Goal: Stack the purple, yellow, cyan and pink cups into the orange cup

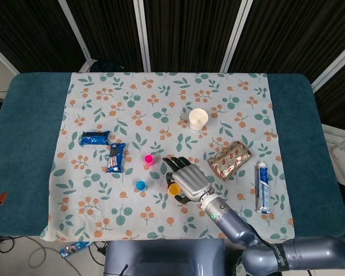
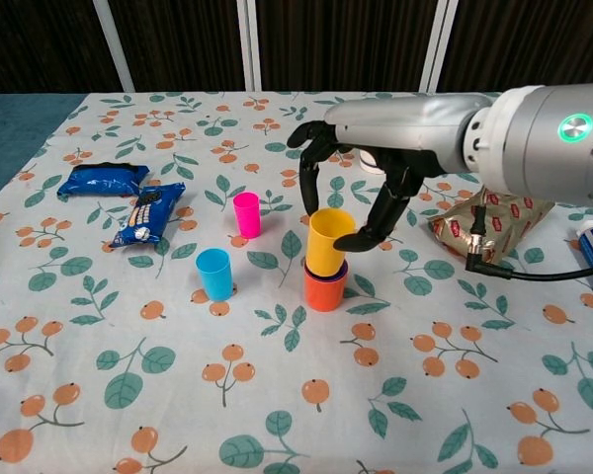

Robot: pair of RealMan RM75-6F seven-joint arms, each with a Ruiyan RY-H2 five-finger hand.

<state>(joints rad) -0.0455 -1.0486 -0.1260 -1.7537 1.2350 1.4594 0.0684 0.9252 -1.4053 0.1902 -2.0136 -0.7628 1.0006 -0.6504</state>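
- Orange cup [image 2: 324, 291] stands near the tabletop's [image 2: 99, 415] front, purple cup [image 2: 326, 268] nested in it with only the rim showing
- Step in hand, as I judge it: seating the yellow cup [image 2: 328, 240] into the purple one; it is just above the mouth and upright
- Right robot hand [image 2: 361, 188] pinches the yellow cup, thumb on one side, fingers [image 2: 309, 178] curled over the other, from above and behind
- Next move likely calls for pressing it straight down, then letting go without tipping the stack
- Cyan cup [image 2: 214, 274] and pink cup [image 2: 246, 214] wait to the left, apart from the stack
- Left robot hand not in view
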